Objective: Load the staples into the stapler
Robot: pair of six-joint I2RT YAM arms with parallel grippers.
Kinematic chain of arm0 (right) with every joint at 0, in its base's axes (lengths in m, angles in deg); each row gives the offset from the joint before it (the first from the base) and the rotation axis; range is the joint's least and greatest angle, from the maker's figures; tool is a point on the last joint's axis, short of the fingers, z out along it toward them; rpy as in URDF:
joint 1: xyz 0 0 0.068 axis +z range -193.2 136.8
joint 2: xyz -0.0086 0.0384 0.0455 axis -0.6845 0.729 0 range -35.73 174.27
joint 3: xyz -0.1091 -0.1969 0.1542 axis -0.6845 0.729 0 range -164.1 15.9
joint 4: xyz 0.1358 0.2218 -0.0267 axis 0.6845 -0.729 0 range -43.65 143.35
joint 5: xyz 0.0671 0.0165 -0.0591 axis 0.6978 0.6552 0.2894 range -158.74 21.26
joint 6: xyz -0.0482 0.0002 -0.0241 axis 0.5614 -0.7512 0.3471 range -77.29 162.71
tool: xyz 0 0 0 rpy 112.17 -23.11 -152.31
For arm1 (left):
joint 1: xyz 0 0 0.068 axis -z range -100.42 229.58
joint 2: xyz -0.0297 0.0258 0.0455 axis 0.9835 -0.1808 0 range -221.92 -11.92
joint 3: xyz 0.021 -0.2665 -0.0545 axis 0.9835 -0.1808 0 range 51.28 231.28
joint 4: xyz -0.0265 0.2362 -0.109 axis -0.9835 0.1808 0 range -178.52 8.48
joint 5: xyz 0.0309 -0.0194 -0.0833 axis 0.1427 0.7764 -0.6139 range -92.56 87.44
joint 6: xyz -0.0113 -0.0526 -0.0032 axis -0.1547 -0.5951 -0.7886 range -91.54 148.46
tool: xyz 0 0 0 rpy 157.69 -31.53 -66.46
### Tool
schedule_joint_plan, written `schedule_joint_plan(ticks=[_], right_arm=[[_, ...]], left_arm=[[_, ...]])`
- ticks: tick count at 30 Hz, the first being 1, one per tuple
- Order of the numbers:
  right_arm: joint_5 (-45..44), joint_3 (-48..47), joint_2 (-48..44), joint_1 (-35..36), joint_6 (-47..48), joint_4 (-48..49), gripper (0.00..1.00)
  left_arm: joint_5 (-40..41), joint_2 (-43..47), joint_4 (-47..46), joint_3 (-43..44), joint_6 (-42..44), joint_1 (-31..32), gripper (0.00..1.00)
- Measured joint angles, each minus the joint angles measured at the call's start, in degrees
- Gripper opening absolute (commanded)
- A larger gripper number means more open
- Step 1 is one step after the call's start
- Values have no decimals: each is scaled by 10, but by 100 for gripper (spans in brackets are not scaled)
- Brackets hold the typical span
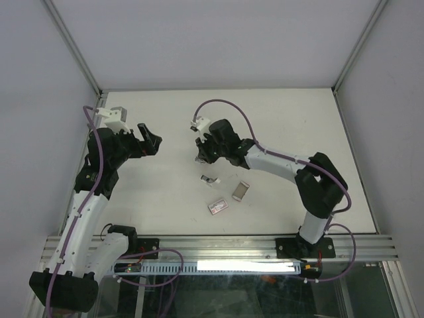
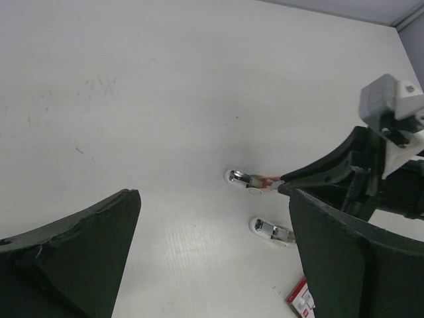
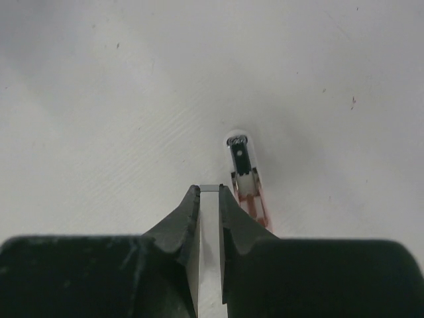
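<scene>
While grey walls (image 1: 199, 40) enclose it, the scuffed white table (image 1: 285, 126) carries the stapler (image 3: 244, 173).

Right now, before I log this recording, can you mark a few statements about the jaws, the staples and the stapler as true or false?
1. The right gripper has its jaws shut on the staples, a thin grey strip. True.
2. The left gripper clamps the stapler. False: its jaws stand wide open and hold nothing.
3. The stapler lies on the table, just ahead of the right jaws and not gripped. True.
4. The red-and-white box sits at the table's far edge. False: it lies towards the near edge, beside the grey-brown sleeve.
</scene>
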Motion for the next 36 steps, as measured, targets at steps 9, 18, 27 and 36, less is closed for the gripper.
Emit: schedule_joint_plan(ticks=[9,18,27,36], right_arm=[[-16,-70,109,0,79,40,4],[-16,-87,153,0,121,42,4],[-7,-101,173,0,128,42,3],[-7,-103,176,0,129,42,3]], left_arm=[[20,33,0,-1,2,-1,99],[25,32,0,-3,2,-8,99],[25,32,0,-3,2,-12,99],[24,32,0,-5,2,-19,99]])
